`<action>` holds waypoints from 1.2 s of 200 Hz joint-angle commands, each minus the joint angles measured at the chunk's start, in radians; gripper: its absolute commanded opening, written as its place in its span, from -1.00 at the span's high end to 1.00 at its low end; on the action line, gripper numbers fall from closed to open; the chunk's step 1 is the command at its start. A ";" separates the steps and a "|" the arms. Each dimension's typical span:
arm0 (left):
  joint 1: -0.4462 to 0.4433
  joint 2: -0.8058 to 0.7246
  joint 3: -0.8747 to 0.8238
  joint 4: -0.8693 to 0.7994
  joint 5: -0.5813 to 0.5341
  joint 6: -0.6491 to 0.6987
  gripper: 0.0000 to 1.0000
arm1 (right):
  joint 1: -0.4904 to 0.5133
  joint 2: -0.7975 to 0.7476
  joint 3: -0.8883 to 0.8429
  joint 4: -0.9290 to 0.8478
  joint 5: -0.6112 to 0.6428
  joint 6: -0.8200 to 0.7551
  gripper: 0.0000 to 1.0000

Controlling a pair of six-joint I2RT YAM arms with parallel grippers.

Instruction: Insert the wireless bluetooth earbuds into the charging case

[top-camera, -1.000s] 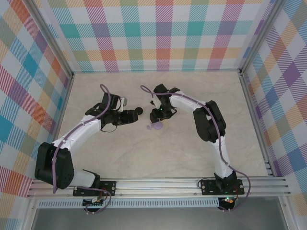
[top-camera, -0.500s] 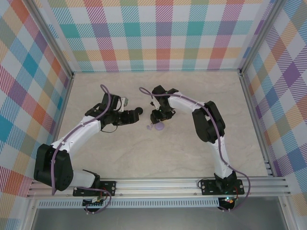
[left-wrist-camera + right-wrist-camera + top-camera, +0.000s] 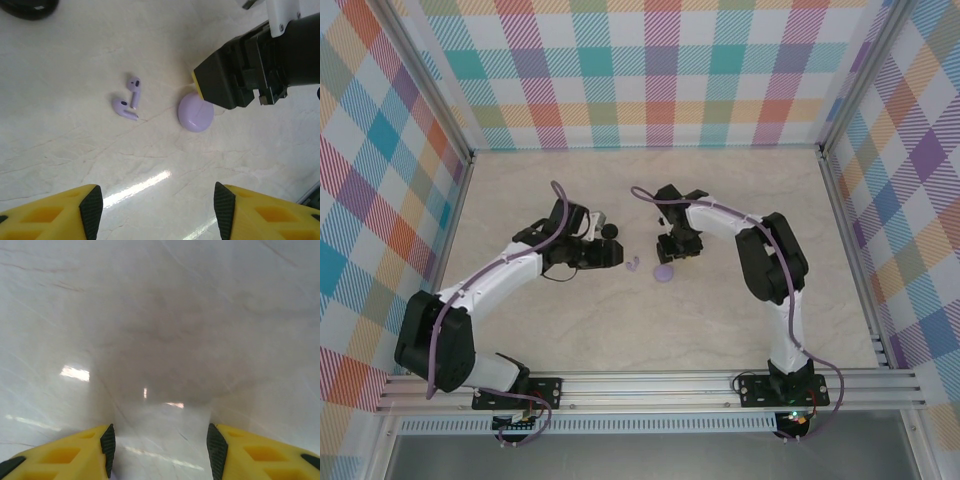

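Two small lavender earbuds (image 3: 129, 100) lie side by side on the pale table, seen as a tiny lavender speck (image 3: 632, 265) from above. Just to their right sits the round lavender charging case (image 3: 195, 112), lid down, also visible from above (image 3: 664, 272). My left gripper (image 3: 155, 210) hovers open short of the earbuds, nothing between its fingers; from above it sits just left of them (image 3: 618, 255). My right gripper (image 3: 672, 250) hangs right behind the case, its black and yellow body (image 3: 240, 75) overlapping the case's edge. It is open over bare table (image 3: 159, 447).
A round black disc (image 3: 611, 232) lies behind the left gripper, its edge showing at the top left of the left wrist view (image 3: 27, 7). Plaid walls and aluminium rails (image 3: 650, 385) box in the table.
The left arm has reached right, towards the earbuds, with its jaws narrowing a little. The right gripper has shifted right. The case now lies a bit further right, apart from the earbuds.
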 commanded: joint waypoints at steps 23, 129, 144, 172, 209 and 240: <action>-0.042 0.057 0.031 0.017 0.053 0.003 -0.16 | -0.008 -0.078 -0.059 -0.041 0.022 0.027 -0.03; -0.087 0.209 0.002 0.290 0.113 -0.184 -0.14 | -0.127 -0.277 -0.253 0.143 -0.280 0.085 0.01; -0.090 0.226 -0.013 0.335 0.122 -0.221 -0.14 | -0.152 -0.312 -0.308 0.199 -0.380 0.093 0.02; -0.097 0.261 -0.039 0.390 0.144 -0.252 -0.10 | -0.165 -0.331 -0.378 0.274 -0.491 0.107 0.08; -0.124 0.287 -0.062 0.432 0.140 -0.273 -0.08 | -0.165 -0.321 -0.439 0.371 -0.574 0.147 0.16; -0.137 0.314 -0.080 0.480 0.143 -0.295 -0.03 | -0.165 -0.301 -0.443 0.391 -0.588 0.171 0.26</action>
